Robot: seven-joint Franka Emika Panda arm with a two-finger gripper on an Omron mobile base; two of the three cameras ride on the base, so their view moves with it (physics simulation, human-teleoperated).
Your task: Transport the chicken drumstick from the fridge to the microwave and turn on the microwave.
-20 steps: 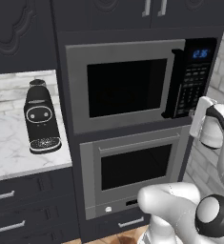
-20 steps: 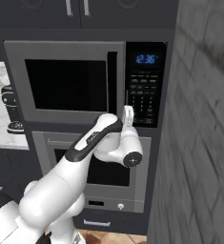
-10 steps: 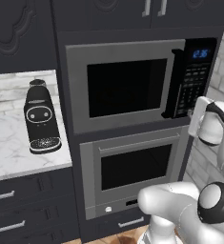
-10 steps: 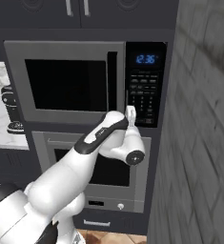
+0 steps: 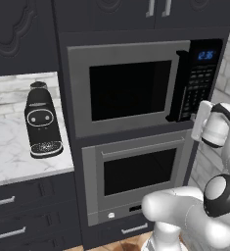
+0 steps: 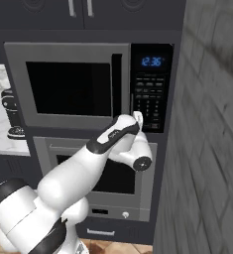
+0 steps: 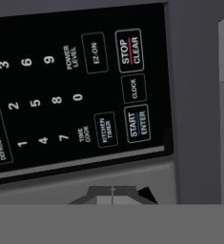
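Now the gripper (image 7: pixel 112 194) sits pinched fully shut, holding nothing, right in front of the microwave's (image 5: pixel 131 88) black keypad (image 7: pixel 80 90). From the hand camera, rolled on its side, the closed tips rise below the grey strip under the panel, with the START/ENTER button (image 7: pixel 137 124) just above and slightly to the right of them and the STOP/CLEAR button (image 7: pixel 129 50) farther up.

Compared with a second ago, the hand has crept sideways to the right and closer to the panel. In the right base view the white hand (image 6: pixel 136 119) now lies against the lower left corner of the keypad, where before it hung a little further left, at about the same height. In the left base view the wrist (image 5: pixel 210 128) has shifted slightly left toward the panel's lower edge. Nothing else has shifted: the door (image 6: pixel 68 87) is closed as before and the blue display (image 6: pixel 151 61) reads the same.

The drumstick cannot be seen; the window is dark, so it is presumably inside behind the closed door. That would leave only the switching-on, and the small sideways shift suggests the tips are being lined up to press the start button, which looks not yet touched.
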